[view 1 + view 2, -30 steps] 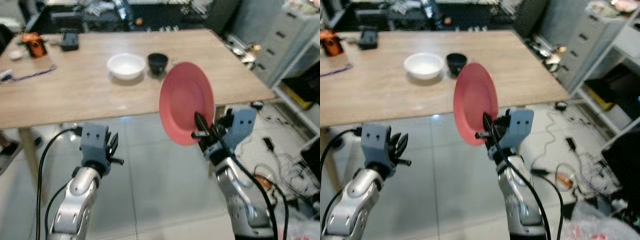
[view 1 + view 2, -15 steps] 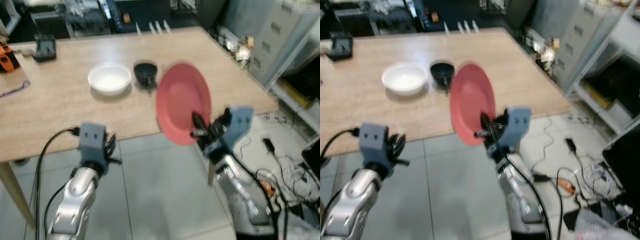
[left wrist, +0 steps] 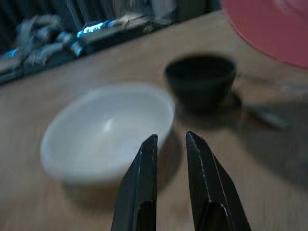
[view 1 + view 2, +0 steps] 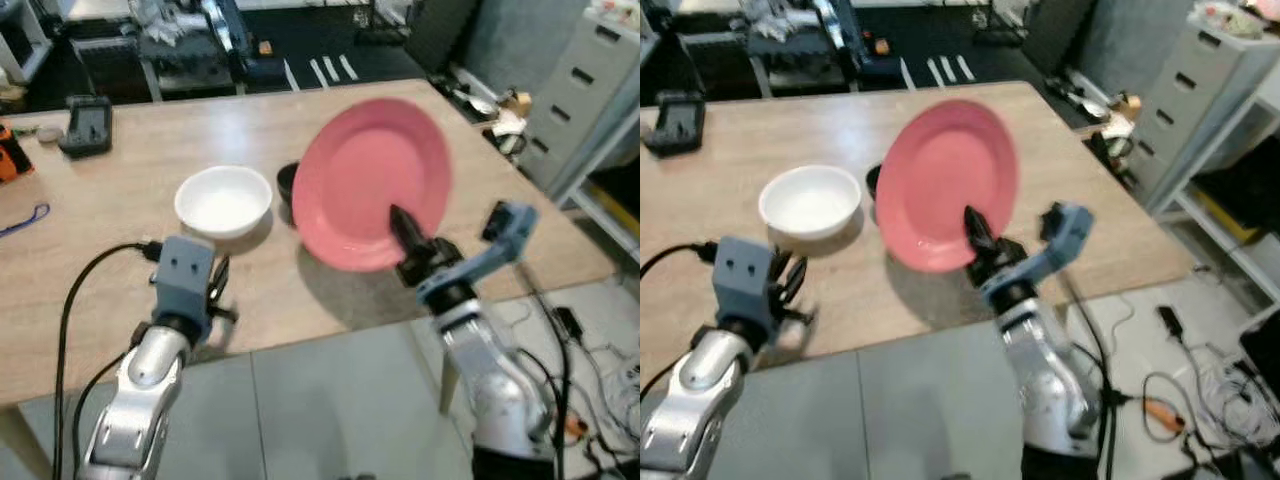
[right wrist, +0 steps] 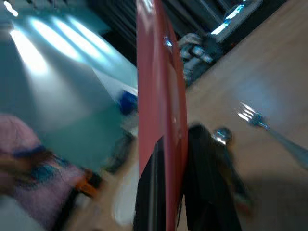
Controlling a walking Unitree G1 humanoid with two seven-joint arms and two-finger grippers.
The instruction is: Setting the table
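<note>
Plate [image 4: 368, 180] up on edge above the table's [image 4: 120, 260] near edge, pinched at its lower rim by the right gripper [image 4: 408, 240]. Behind it the cup [image 3: 201, 79], bowl [image 4: 223, 200] beside. Left gripper [image 3: 169, 154], fingers narrowly parted, points at the bowl.

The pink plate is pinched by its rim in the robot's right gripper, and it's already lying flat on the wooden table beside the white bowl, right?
Not quite. The right gripper does pinch the pink plate by its rim, but the plate is not lying flat: the left eye view shows it held up, tilted, above the wooden table, near the white bowl.
</note>
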